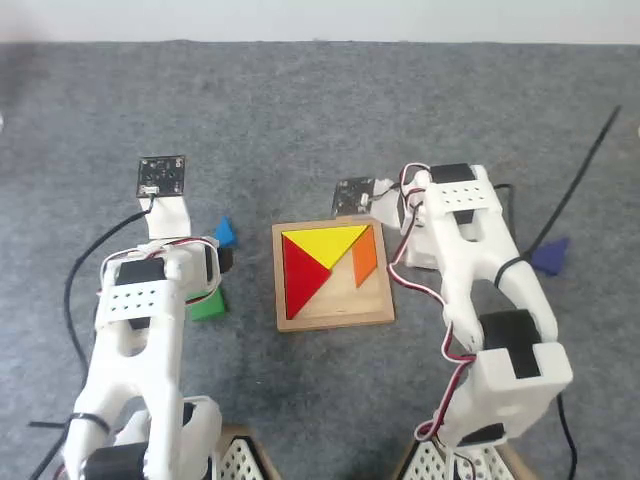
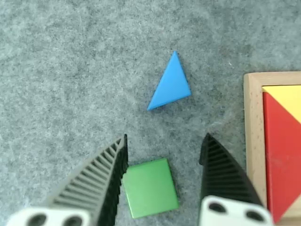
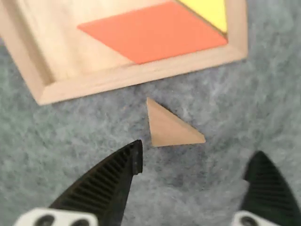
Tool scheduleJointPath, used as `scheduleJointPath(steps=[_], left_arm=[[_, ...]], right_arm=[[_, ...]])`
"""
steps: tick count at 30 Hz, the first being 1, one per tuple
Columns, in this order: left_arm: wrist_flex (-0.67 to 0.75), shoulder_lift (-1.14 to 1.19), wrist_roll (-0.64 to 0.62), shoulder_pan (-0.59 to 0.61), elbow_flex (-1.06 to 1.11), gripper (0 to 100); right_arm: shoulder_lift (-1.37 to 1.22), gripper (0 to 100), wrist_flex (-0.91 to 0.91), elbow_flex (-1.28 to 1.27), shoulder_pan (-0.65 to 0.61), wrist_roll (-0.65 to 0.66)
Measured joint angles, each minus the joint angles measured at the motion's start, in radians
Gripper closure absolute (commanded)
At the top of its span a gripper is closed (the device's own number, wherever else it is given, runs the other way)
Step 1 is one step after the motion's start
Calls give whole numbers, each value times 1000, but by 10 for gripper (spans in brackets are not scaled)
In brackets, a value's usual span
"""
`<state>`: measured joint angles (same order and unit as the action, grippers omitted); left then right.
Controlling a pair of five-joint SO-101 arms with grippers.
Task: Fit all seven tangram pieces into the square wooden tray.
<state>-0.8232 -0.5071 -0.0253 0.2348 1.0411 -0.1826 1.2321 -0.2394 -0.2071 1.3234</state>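
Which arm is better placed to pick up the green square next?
Left. The left gripper is open with the green square below its fingers. The right gripper, also open, hangs by the tan triangle on the tray's other side.

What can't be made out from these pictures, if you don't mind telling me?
High view: the left arm covers part of the green square and blue triangle.
Left wrist view: the edge cuts off the tray and its red piece.
Right wrist view: the edge cuts off the yellow piece.
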Motion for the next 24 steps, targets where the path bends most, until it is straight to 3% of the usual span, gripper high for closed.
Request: scheduleJointPath(steps=[5, 15, 21, 24], left_arm=[[12, 0, 0, 0, 3, 754], [21, 0, 0, 0, 6, 754], [21, 0, 0, 0, 6, 754], [21, 0, 0, 0, 6, 754]], right_arm=[[-31, 591, 6, -18, 0, 232], [-169, 595, -109, -18, 5, 293], [-170, 819, -107, -17, 29, 296], [-153, 847, -89, 3, 55, 296]])
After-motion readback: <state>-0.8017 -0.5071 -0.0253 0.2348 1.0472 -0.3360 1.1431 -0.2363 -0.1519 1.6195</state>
